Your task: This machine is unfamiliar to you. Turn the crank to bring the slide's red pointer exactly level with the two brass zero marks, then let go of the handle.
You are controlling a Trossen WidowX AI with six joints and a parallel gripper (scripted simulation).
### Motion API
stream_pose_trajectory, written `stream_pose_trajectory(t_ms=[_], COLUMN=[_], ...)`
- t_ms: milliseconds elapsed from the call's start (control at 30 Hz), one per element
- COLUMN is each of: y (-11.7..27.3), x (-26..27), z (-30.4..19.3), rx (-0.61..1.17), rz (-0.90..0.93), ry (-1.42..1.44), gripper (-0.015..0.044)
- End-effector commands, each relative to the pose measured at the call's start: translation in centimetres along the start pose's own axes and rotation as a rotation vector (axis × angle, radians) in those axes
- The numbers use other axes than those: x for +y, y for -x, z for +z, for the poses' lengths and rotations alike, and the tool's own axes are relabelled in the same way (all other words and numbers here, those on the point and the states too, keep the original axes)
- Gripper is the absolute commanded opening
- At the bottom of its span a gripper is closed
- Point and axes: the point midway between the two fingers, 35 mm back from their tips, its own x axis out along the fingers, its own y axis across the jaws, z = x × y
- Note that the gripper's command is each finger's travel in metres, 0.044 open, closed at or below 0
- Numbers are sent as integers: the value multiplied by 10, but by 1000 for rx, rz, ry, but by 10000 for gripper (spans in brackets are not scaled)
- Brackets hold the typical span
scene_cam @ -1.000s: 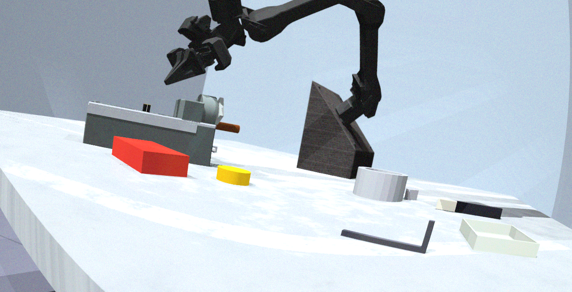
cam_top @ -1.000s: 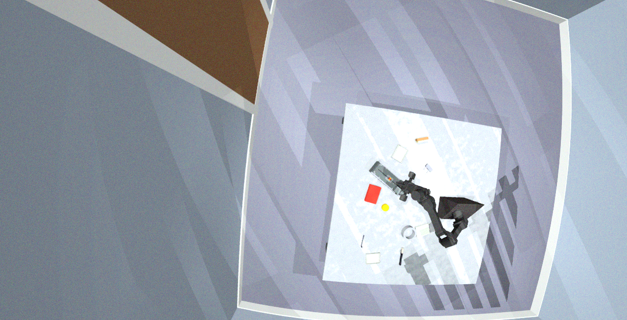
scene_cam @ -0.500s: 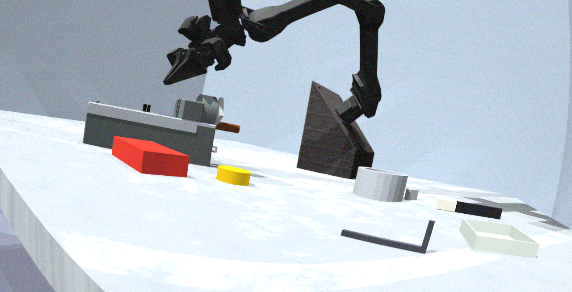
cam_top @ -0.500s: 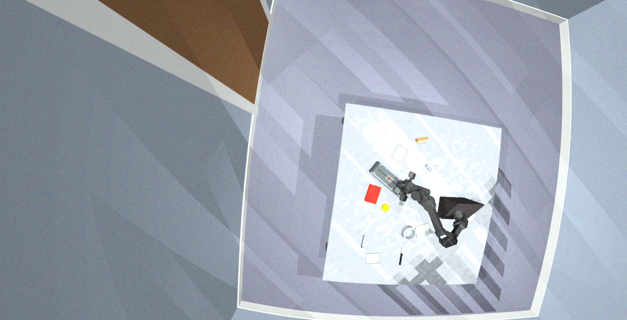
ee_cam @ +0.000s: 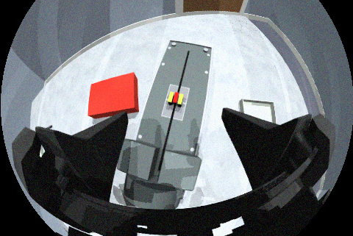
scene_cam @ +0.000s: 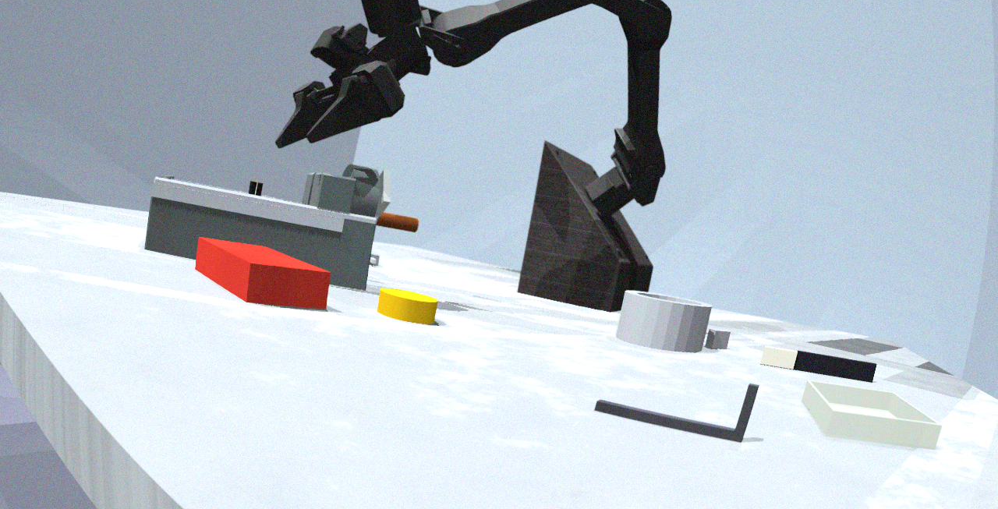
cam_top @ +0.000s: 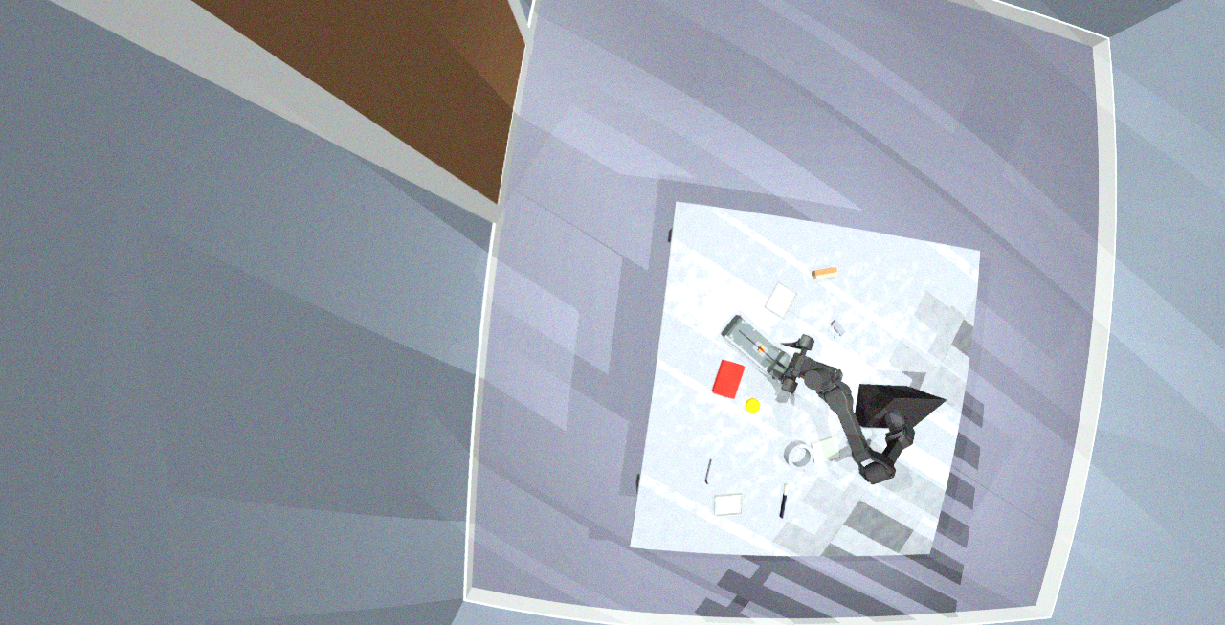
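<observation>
The grey machine point(cam_top: 738, 331) point(scene_cam: 244, 227) point(ee_cam: 158, 93) has a long dark slot. Its red pointer point(ee_cam: 176, 98) sits between the two brass marks, the left mark point(ee_cam: 170, 98) and the right mark point(ee_cam: 180, 99). It looks about level with them; a very small offset cannot be ruled out. The crank wheel point(scene_cam: 369, 192) point(ee_cam: 152, 195) is at the machine's near end, and its orange-brown handle point(scene_cam: 399, 221) sticks out low there. The handle is hidden in the wrist view. My gripper point(cam_top: 777, 368) point(scene_cam: 294, 143) point(ee_cam: 175, 115) is wide open and empty above the machine, apart from the handle.
A red block point(cam_top: 727, 378) point(scene_cam: 285, 279) point(ee_cam: 113, 95) and a yellow disc point(cam_top: 752, 405) point(scene_cam: 407, 306) lie beside the machine. A pale tray point(cam_top: 780, 300) is on its other side. A grey cup point(scene_cam: 663, 324), an L-shaped rod point(scene_cam: 670, 422) and another tray point(scene_cam: 879, 430) stand farther off.
</observation>
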Motion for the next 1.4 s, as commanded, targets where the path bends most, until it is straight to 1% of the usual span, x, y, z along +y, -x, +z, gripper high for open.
stream_pose_trajectory(t_ms=[0,67,133,1367], y=[23,36,40,40], x=[5,6,6,6], z=[27,37,41,41], rx=[-24,-24,-24,-24], rz=[5,6,6,6], ry=[18,18,18,18], gripper=[440,440,440,440])
